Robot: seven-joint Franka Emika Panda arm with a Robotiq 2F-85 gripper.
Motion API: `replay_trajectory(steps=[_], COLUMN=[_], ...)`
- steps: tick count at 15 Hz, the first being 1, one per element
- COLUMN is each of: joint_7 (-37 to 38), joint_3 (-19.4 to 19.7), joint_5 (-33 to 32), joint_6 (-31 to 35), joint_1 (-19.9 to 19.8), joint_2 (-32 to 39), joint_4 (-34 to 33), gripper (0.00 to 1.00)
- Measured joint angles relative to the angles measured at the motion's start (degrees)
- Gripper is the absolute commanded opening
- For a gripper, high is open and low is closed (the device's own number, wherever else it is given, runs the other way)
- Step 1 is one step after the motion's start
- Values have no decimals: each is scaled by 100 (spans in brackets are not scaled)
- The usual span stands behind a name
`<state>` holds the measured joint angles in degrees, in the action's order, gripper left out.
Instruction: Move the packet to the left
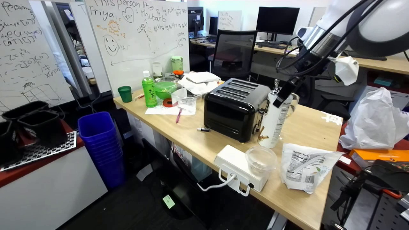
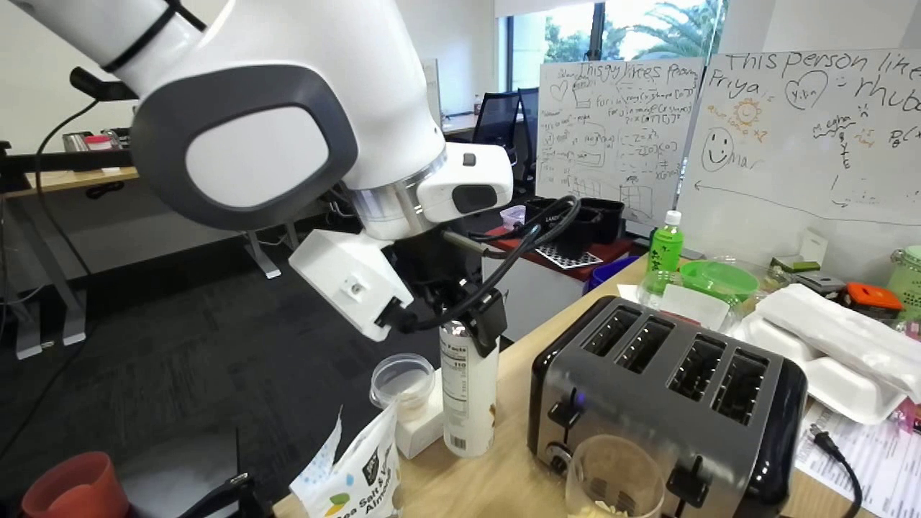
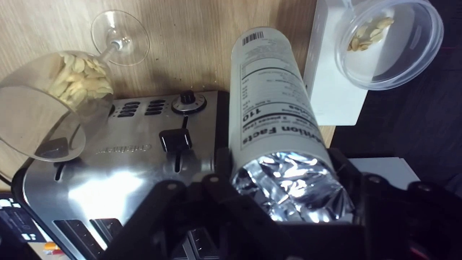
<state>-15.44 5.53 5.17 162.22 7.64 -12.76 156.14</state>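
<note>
Foil-topped packet (image 3: pixel 276 119), glossy metal toaster (image 3: pixel 130 166)

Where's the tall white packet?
In the wrist view, the packet is right of centre, its top between the jaws, the toaster to its left and the white box to its right.

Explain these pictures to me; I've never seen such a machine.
The machine is a white and dark-grey robot arm with black jaws at its end. Two pictures come from cameras outside the robot, watching from different places; the third comes from a camera on its wrist, looking down past the jaws.

On the light wooden table are, among other things, a shiny black and metal toaster, a white printed pouch, and a white rectangular box carrying a clear round plastic cup.

The jaws stand on either side of a tall white printed tube with a silvery foil end. Its base is above the table; they grip it.
</note>
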Motion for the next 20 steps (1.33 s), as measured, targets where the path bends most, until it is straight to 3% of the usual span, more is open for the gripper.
replay_trajectory(steps=[4, 12, 13, 15, 16, 17, 20], joint_7=[-139, -181, -181, -181, -181, -182, -183], joint_3=[0, 3, 6, 10, 10, 11, -33], joint_5=[-1, 54, 72, 134, 175, 208, 224], joint_6=[431, 474, 474, 474, 473, 472, 472], joint_1=[3, -3, -5, -7, -9, -12, -99], joint_2=[520, 1385, 1443, 1541, 1589, 1642, 1775], joint_4=[-94, -614, -686, -802, -849, -877, -922], gripper=[41, 41, 56, 60, 67, 84, 99])
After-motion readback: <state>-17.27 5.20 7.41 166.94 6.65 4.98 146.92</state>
